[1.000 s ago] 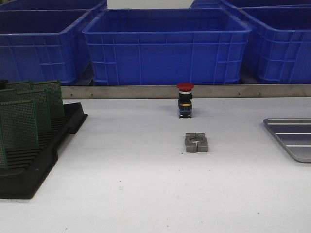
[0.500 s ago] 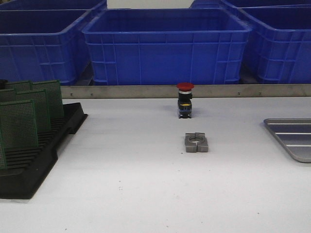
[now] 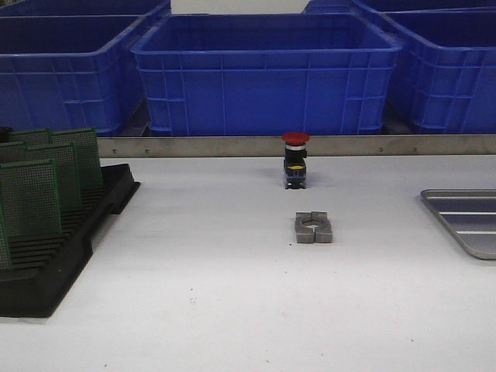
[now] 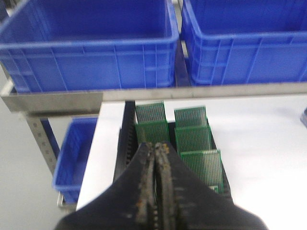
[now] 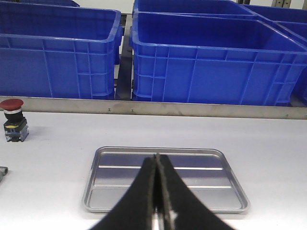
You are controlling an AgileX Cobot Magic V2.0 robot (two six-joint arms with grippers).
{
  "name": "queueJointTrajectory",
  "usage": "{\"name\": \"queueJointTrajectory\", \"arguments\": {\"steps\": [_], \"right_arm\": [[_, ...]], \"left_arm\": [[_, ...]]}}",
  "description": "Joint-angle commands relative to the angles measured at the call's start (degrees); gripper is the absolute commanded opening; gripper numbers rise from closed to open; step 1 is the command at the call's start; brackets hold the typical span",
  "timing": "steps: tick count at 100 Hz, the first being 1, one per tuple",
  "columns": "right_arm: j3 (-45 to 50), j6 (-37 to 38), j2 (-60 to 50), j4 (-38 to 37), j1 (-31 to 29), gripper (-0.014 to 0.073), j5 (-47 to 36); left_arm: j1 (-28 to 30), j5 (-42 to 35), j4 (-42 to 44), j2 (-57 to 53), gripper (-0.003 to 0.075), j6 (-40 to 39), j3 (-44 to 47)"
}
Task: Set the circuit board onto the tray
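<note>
Several green circuit boards stand upright in a black slotted rack at the table's left; the left wrist view shows these circuit boards in the rack too. My left gripper hangs above the rack, shut, holding nothing. The silver tray lies at the right edge, with nothing on it. In the right wrist view my right gripper is shut above the tray. Neither gripper appears in the front view.
A red-capped push button stands mid-table with a grey metal clamp block in front of it. Deep blue bins line the back behind a metal rail. A lower blue bin sits off the table's left side.
</note>
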Motion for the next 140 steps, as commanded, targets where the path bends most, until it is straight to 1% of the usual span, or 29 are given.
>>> {"name": "queueJointTrajectory", "arguments": {"steps": [1,10,17,20,27,39,46,52,59,63,64,70,76,78,81,86,90,102,109,123,140], "right_arm": [[-0.01,-0.41,-1.19,-0.46,-0.29,-0.006,-4.24],[-0.01,-0.41,-1.19,-0.46,-0.29,-0.006,-4.24],[-0.01,-0.41,-1.19,-0.46,-0.29,-0.006,-4.24],[-0.01,-0.41,-1.19,-0.46,-0.29,-0.006,-4.24],[-0.01,-0.41,-1.19,-0.46,-0.29,-0.006,-4.24],[-0.01,-0.41,-1.19,-0.46,-0.29,-0.006,-4.24],[-0.01,-0.41,-1.19,-0.46,-0.29,-0.006,-4.24],[-0.01,-0.41,-1.19,-0.46,-0.29,-0.006,-4.24],[-0.01,-0.41,-1.19,-0.46,-0.29,-0.006,-4.24],[-0.01,-0.41,-1.19,-0.46,-0.29,-0.006,-4.24],[-0.01,-0.41,-1.19,-0.46,-0.29,-0.006,-4.24],[-0.01,-0.41,-1.19,-0.46,-0.29,-0.006,-4.24],[-0.01,-0.41,-1.19,-0.46,-0.29,-0.006,-4.24],[-0.01,-0.41,-1.19,-0.46,-0.29,-0.006,-4.24],[-0.01,-0.41,-1.19,-0.46,-0.29,-0.006,-4.24],[-0.01,-0.41,-1.19,-0.46,-0.29,-0.006,-4.24],[-0.01,-0.41,-1.19,-0.46,-0.29,-0.006,-4.24],[-0.01,-0.41,-1.19,-0.46,-0.29,-0.006,-4.24],[-0.01,-0.41,-1.19,-0.46,-0.29,-0.006,-4.24],[-0.01,-0.41,-1.19,-0.46,-0.29,-0.006,-4.24],[-0.01,-0.41,-1.19,-0.46,-0.29,-0.006,-4.24]], "left_arm": [[-0.02,-0.71,-1.04,5.55,-0.0019,0.07,-4.63],[-0.02,2.89,-1.04,11.51,-0.0015,0.07,-7.84],[-0.02,6.75,-1.04,16.09,0.0022,0.3,-10.73],[-0.02,8.36,-1.04,17.91,0.005,0.58,-11.94],[-0.02,12.25,-1.04,22.01,0.0141,3.18,-14.8],[-0.02,17.18,-1.04,28.45,0.033,6.01,-18.8],[-0.02,18.95,-1.04,32.2,0.0388,8.48,-20.69],[-0.02,20.79,-1.44,35.08,0.0393,11.96,-22.36],[-0.02,23.43,-3.22,38.07,0.0389,20.03,-24.08],[-0.02,25.36,-5.52,39.36,0.0389,28.02,-24.85],[-0.02,25.71,-6.45,39.85,0.0389,31.15,-24.97],[-0.02,27.96,-10.38,41.51,0.0389,42.41,-25.77],[-0.02,28.08,-14.46,42.92,0.0389,52.83,-25.93],[-0.02,28.08,-15.72,43.18,0.0389,55.19,-25.93],[-0.02,28.08,-16.94,43.75,0.0389,61.31,-25.93],[-0.02,27.52,-18.19,44.82,0.0389,70.13,-25.93],[-0.02,27.08,-18.29,45.6,0.0389,75.52,-25.93],[-0.02,26.67,-18.39,47.49,0.0389,84.9,-25.96],[-0.02,26.37,-18.83,48.5,0.0389,88.03,-25.96],[-0.02,24.69,-19.53,51.21,0.0389,88.53,-25.96],[-0.02,19.98,-19.88,55.33,0.0389,88.76,-26.07]]}}
